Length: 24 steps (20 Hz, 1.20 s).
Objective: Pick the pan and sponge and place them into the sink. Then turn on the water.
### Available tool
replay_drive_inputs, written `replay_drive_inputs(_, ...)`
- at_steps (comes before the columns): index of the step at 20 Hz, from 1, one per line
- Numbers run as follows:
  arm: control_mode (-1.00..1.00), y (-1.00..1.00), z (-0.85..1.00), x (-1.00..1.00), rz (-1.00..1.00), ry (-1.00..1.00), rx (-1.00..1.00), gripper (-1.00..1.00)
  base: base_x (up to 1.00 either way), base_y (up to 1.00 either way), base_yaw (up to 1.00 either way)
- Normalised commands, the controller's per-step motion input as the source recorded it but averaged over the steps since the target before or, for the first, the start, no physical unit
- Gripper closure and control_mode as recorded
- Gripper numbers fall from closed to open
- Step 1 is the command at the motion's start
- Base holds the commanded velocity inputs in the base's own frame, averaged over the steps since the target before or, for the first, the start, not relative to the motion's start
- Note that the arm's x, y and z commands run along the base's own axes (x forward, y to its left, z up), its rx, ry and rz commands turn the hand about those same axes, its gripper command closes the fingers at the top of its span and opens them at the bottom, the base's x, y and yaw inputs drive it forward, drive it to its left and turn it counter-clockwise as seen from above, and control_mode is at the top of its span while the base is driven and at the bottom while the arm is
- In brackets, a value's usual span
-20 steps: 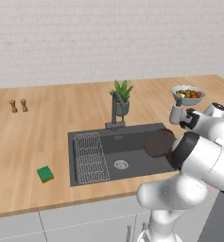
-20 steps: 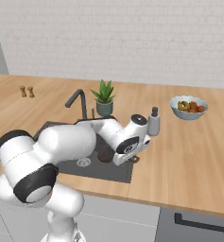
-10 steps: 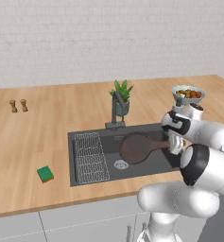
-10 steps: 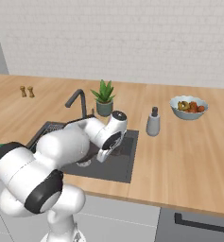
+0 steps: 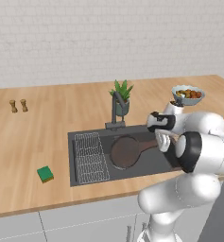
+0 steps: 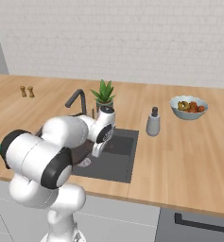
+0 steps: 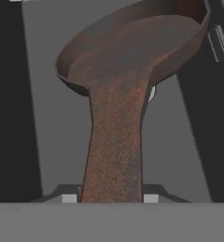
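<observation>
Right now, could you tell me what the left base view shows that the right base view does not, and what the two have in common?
The left base view alone gives the pan plainly, over the sink with the gripper shut on its handle, plus the wire rack and the whole sponge on the counter. The right base view alone gives the soap dispenser unobstructed and the bare right end of the basin. Both share the faucet, potted plant, fruit bowl and the two small shakers; no water runs.

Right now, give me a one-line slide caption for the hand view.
End effector grips the pan by its long handle, holding it over the sink basin.
</observation>
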Motion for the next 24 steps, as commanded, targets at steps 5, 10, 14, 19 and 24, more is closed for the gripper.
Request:
replay_drive_inputs(5,-1.0,0.45,-0.43,0.02,0.0,0.0,-0.16,1.0,0.0,0.0,0.0)
replay_drive_inputs(10,-1.0,0.33,-0.38,0.09,0.0,0.0,-0.12,1.0,0.0,0.0,0.0)
replay_drive_inputs(14,-1.0,0.35,-0.29,0.13,0.0,0.0,-0.12,1.0,0.0,0.0,0.0)
replay_drive_inputs(19,-1.0,0.26,-0.28,0.05,0.0,0.0,-0.1,-1.0,0.0,0.0,0.0)
replay_drive_inputs(24,-1.0,0.01,0.0,-0.16,0.04,-0.1,-0.01,-1.0,0.0,0.0,0.0)
